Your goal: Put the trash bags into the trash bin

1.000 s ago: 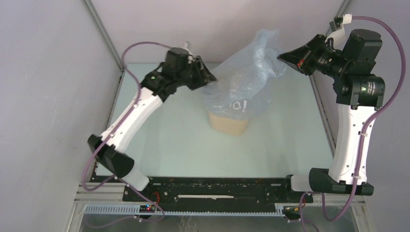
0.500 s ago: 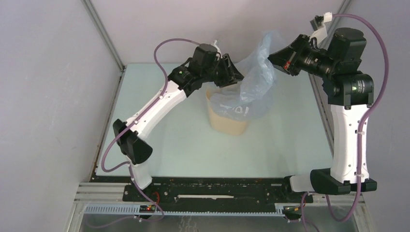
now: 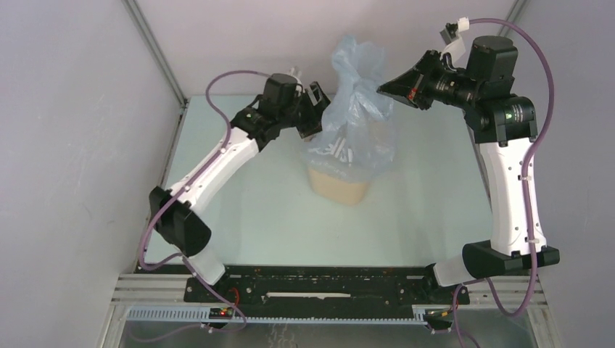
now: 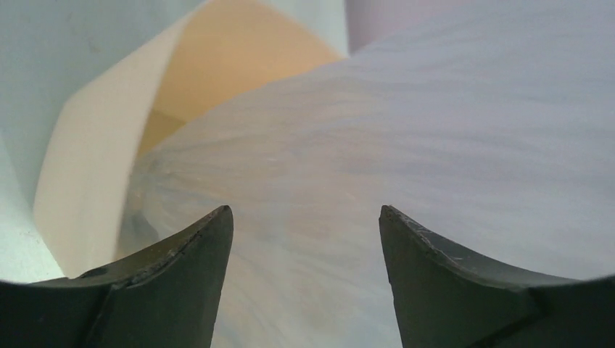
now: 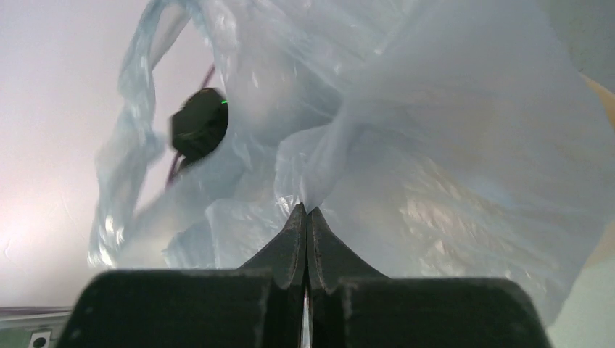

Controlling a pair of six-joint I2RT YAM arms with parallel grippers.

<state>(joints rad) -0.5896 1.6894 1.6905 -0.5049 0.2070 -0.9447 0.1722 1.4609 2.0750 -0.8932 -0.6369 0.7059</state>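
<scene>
Near the middle of the surface [image 3: 239, 217]: the trash bin [image 3: 339, 190], beige, upright, with only its lower walls showing from the top view. Draped over its mouth and down its upper walls: the trash bag [image 3: 359, 116], pale blue, crinkled, with white lettering on the near-left face. Drawn up into a tall bunched peak above the bin, toward the far wall.

Right jaws: pressed fully together on a fold of the bag, high on its right side. Seen from the right wrist, fingertips [image 5: 297, 243] flush against each other with thin plastic pinched between, the rest of the bag billowing beyond. Through the plastic there, a dark rounded part of the left arm [image 5: 199, 127] with a small green light.

Left jaws: spread wide, gripping nothing, just beside the bag's left flank and over the bin's left side. Seen from the left wrist, two dark fingers [image 4: 170, 257] well apart, with bag film filling the gap ahead and the right of the view; touching the film or not, cannot tell. Left of the film, the bin's cream rim and orange-toned inner wall, uncovered on that side. How deep into the bin the bag reaches: not discernible.
</scene>
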